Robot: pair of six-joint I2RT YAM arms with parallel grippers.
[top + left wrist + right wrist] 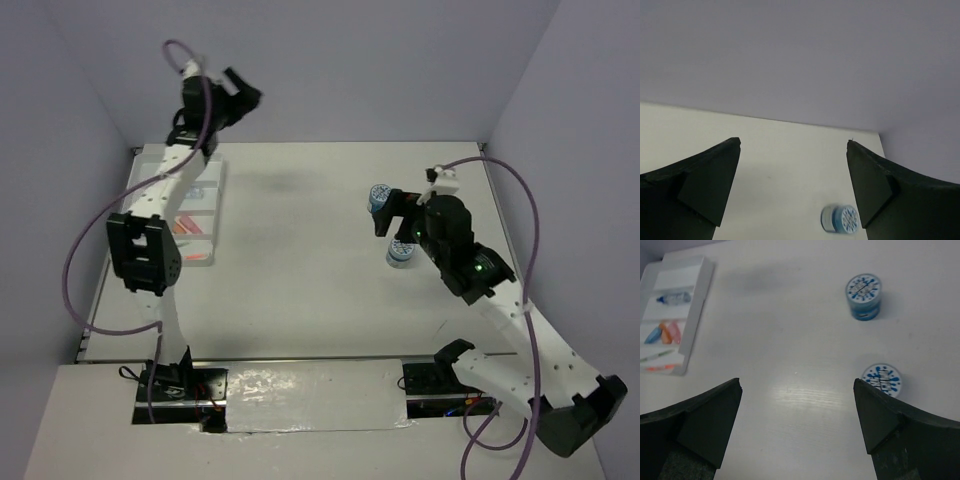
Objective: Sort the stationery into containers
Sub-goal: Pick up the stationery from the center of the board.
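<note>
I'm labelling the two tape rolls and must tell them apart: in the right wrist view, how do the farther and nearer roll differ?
The farther roll shows whole, blue side wall included; the nearer roll is partly cut off by a finger of the right gripper. The farther roll's top carries denser blue print; the nearer roll's top looks whiter. Both stand upright on the table, outside the tray, ungripped.

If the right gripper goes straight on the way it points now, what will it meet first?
Probably bare table: the right gripper aims between the tray and the nearer tape roll. Depth is unclear.
</note>
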